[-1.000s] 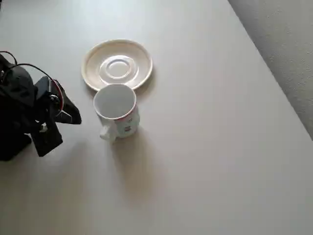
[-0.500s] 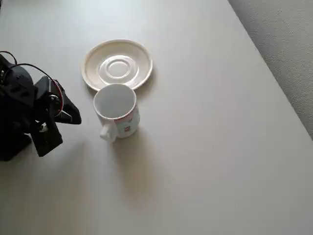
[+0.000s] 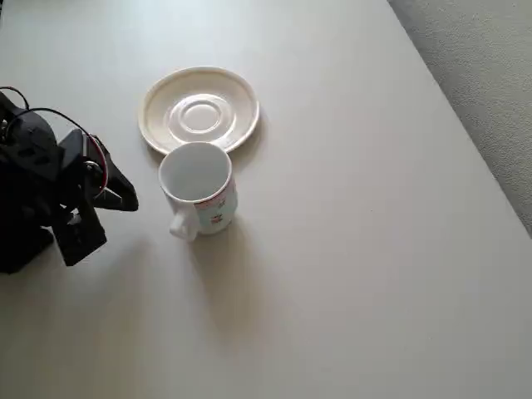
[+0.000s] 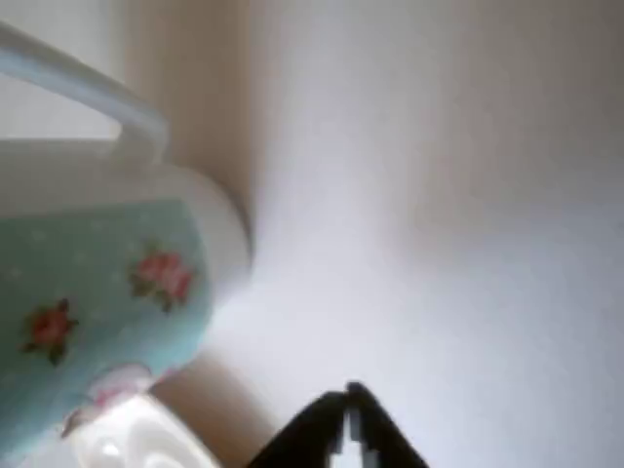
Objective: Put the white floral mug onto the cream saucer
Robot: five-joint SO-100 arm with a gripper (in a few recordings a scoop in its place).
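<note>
The white floral mug (image 3: pixel 198 187) stands upright on the table, its handle pointing to the lower left in the overhead view. It sits just below the cream saucer (image 3: pixel 199 112), almost touching the saucer's rim. My black gripper (image 3: pixel 123 198) is to the left of the mug, a short gap away, with its fingers together and nothing between them. The wrist view lies on its side. There the mug (image 4: pixel 97 292) shows pale green with small rose prints at the left, the saucer's rim (image 4: pixel 83 83) lies beyond it, and my gripper (image 4: pixel 347 429) pokes in at the bottom.
The pale table (image 3: pixel 349 249) stretches open to the right of and below the mug. Its right edge runs diagonally at the upper right, with grey floor (image 3: pixel 482 75) past it. The arm's black body (image 3: pixel 33 191) with red wires stands at the left edge.
</note>
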